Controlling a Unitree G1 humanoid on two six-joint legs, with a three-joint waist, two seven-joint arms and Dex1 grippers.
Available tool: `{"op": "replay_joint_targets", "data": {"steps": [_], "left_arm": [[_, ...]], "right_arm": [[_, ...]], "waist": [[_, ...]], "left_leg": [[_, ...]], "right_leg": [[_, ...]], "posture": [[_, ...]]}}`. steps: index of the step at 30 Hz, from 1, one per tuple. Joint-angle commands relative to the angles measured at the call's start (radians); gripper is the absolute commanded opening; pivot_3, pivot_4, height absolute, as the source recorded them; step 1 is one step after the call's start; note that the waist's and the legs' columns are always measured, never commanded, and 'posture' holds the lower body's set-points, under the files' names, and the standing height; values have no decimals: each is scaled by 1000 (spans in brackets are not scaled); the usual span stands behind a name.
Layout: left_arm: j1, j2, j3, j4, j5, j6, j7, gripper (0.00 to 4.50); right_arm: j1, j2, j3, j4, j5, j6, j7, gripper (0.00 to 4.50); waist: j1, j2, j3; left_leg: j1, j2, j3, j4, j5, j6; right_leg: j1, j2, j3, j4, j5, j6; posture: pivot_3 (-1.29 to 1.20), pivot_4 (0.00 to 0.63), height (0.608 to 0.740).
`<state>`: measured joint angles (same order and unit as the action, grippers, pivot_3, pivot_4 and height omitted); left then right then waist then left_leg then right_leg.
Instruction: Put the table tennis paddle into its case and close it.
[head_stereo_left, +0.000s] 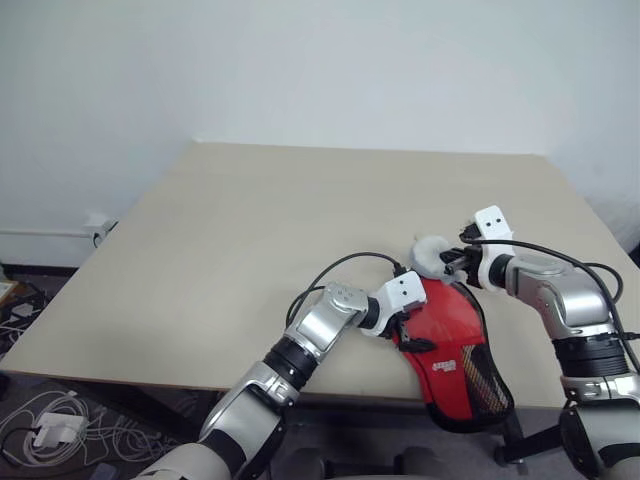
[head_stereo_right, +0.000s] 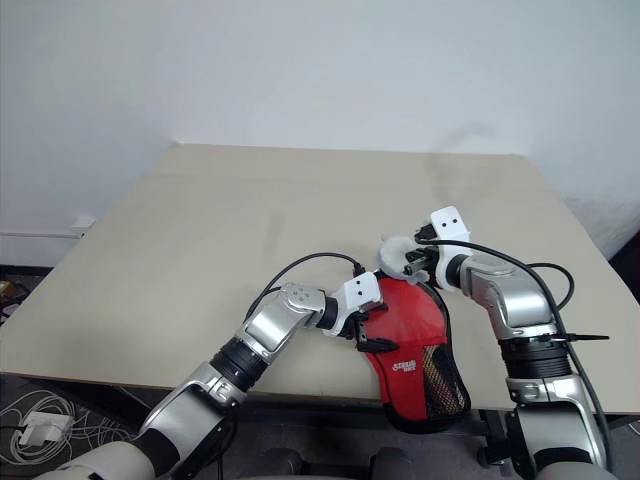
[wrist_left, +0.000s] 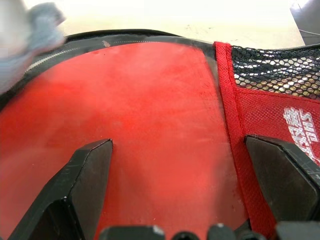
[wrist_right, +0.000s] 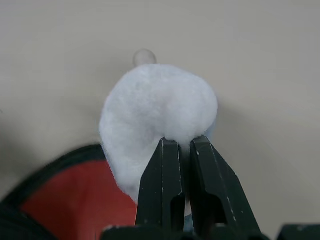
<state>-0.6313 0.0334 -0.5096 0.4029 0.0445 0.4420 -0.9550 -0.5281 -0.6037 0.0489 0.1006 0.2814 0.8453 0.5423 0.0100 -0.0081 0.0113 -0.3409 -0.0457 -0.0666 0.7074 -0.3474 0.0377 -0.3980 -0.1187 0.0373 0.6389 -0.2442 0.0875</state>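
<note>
The red, black-trimmed case (head_stereo_left: 455, 345) lies near the table's front edge, and its mesh handle end hangs over that edge. My left gripper (head_stereo_left: 410, 325) is open, its fingers (wrist_left: 85, 175) spread over the case's smooth red round part (wrist_left: 150, 115) beside the mesh pocket (wrist_left: 270, 70). My right gripper (wrist_right: 184, 142) is shut on a white fluffy pom-pom (wrist_right: 155, 110) at the case's far rim (head_stereo_left: 432, 255). The paddle is hidden; I cannot tell whether the glossy red face is its rubber behind a window.
The beige table (head_stereo_left: 250, 230) stretches wide and bare to the far side and to the left. A small pale round knob (wrist_right: 144, 56) sits just beyond the pom-pom. Cables and a power adapter (head_stereo_left: 45, 432) lie on the floor at the left.
</note>
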Motion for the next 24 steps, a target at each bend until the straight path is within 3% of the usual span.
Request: {"op": "replay_joint_targets", "data": {"steps": [1, 7, 14, 18, 24], "left_arm": [[26, 16, -51, 72, 33, 58, -7, 4500], [22, 12, -48, 89, 32, 56, -4, 4500], [30, 12, -50, 81, 31, 62, -1, 4500], [34, 12, -48, 75, 30, 68, 3, 4500], [38, 8, -48, 76, 28, 68, 9, 4500]], "right_arm": [[-36, -57, -27, 47, -55, -57, 4, 16], [-95, -86, -35, 227, -150, -223, -68, 16], [-116, -148, -56, 333, -172, -274, -40, 16], [-63, -236, -59, 290, -151, -257, 63, 16], [166, -436, -136, 105, -80, -263, 292, 16]], "waist": [[0, 0, 0], [0, 0, 0], [0, 0, 0], [2, 1, 0], [11, 4, -1]], "left_leg": [[0, 0, 0, 0, 0, 0], [0, 0, 0, 0, 0, 0], [1, 0, -1, 0, 0, 0], [1, -1, -1, 0, 0, 0], [1, 0, -4, 0, 0, 1]], "right_leg": [[0, 0, 0, 0, 0, 0], [1, 0, 0, -1, 0, 0], [2, -1, 0, -1, 0, 0], [2, -1, -1, -2, 0, 0], [7, -1, -5, -10, 1, 1]], "posture": [[0, 0, 716], [0, 0, 716], [0, 0, 716], [0, 0, 716], [0, 0, 716]]}}
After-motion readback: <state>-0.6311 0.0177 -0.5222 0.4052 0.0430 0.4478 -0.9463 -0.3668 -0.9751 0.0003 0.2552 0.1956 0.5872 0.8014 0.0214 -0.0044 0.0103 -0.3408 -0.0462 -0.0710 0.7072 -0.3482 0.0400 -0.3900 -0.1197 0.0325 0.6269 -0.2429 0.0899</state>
